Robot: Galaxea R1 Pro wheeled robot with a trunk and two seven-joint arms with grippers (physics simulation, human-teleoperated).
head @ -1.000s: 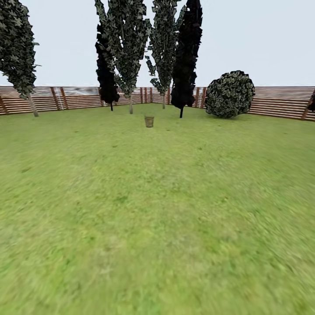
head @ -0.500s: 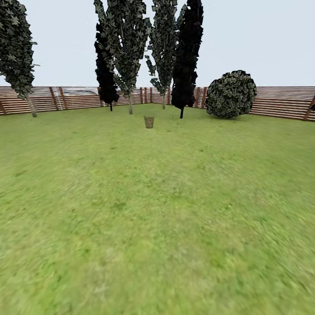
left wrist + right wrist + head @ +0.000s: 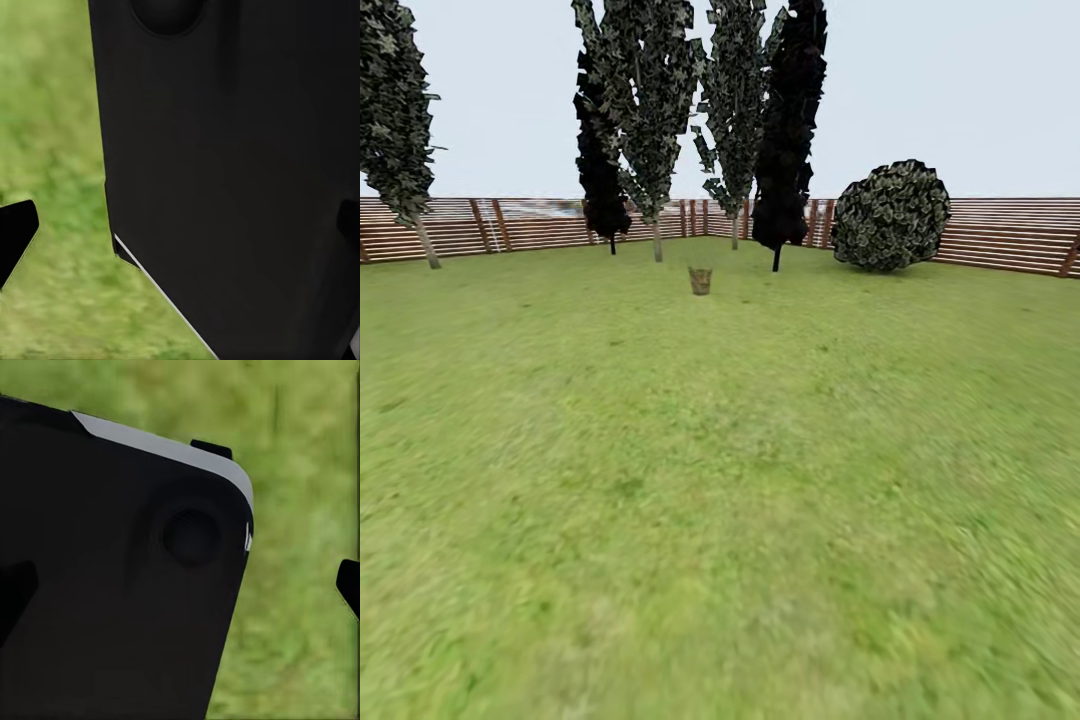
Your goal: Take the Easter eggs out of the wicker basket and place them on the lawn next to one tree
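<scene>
Both end effectors' spread can't be told; small woven wicker basket [image 3: 700,281] on blurry lawn [image 3: 720,480].

One wicker basket [image 3: 700,281], five trees (two black), one round bush [image 3: 890,215], one fence [image 3: 1000,233]

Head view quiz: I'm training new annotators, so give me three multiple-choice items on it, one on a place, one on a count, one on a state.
1. Where does the wicker basket stand?
A. On the lawn before the trees
B. Against the fence
C. Under the round bush

2. How many black-foliage trees show?
A. None
B. Two
C. Five

3. How does the basket stand?
A. Tipped over
B. Upright
C. Hanging from a branch

Answers: 1 A, grass surrounds it short of the trunks. 2 B, two all-black trees among the flecked ones. 3 B, its rim faces up.
</scene>
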